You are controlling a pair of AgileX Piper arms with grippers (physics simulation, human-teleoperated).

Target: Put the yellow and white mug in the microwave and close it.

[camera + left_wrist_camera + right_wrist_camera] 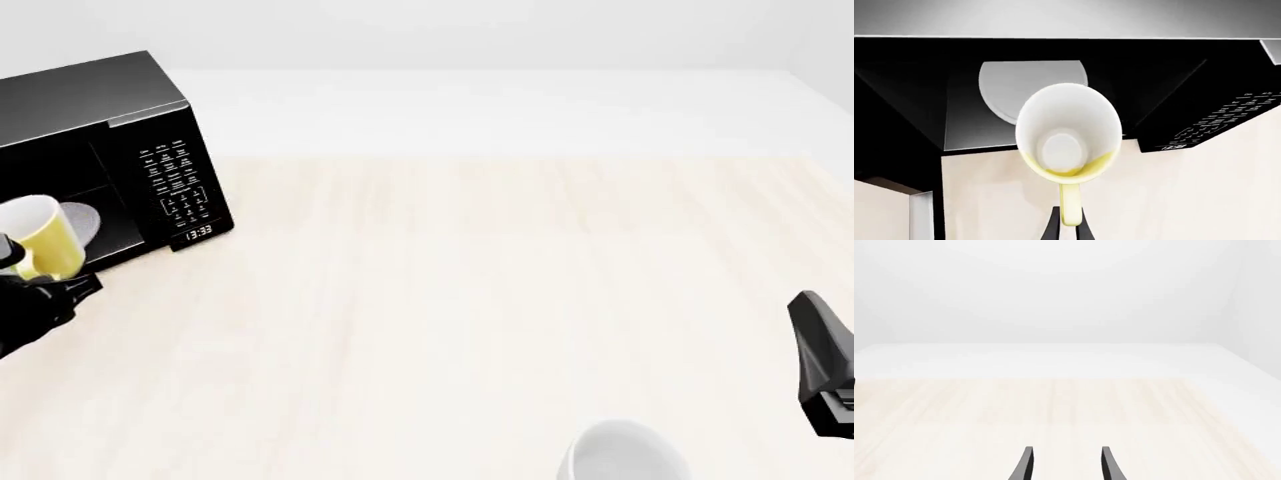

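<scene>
The yellow and white mug point(1066, 135) is being gripped by its handle in the left gripper point(1067, 225), held above the table point(467, 300) just before the microwave point(127, 160) cavity, door open, turntable plate point(1004, 92) visible inside. The right gripper point(1064, 465) is being held released, well apart, near a white mug point(621, 455).

the microwave point(94, 160) runs off the left edge, and the white mug point(625, 452) is cut off at the bottom edge.

White mug point(623, 452) on wooden table point(507, 300)
</scene>
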